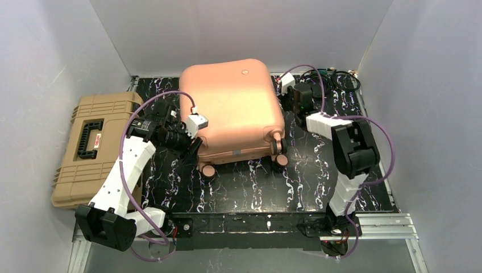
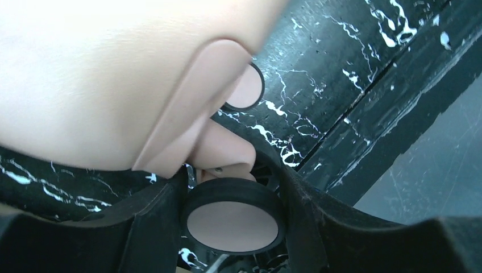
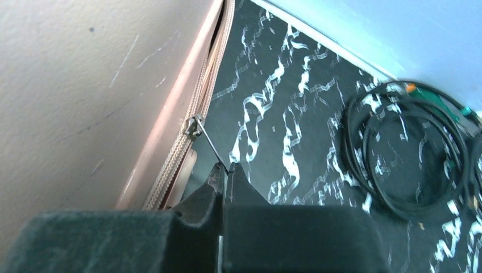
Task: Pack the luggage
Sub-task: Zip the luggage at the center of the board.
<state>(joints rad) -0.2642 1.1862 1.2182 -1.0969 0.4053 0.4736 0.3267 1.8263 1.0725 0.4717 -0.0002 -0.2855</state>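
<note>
The peach-pink luggage (image 1: 233, 102) lies shut and flat on the black marbled table (image 1: 301, 182), wheels toward me. My left gripper (image 1: 196, 149) is at its near left corner. In the left wrist view the shell (image 2: 85, 74) fills the top left, and one black-rimmed wheel (image 2: 233, 224) is gripped between my left gripper's (image 2: 230, 182) jaws. A second wheel (image 2: 245, 88) shows farther off. My right gripper (image 1: 284, 96) is at the luggage's right side. Its tips (image 3: 225, 168) are shut on the thin metal zipper pull (image 3: 211, 149) hanging from the slider (image 3: 195, 126).
A tan ribbed toolbox (image 1: 94, 145) with a black handle lies left of the luggage, close behind my left arm. Coiled black cables (image 1: 332, 77) lie at the back right corner, also in the right wrist view (image 3: 409, 153). Grey walls enclose the table.
</note>
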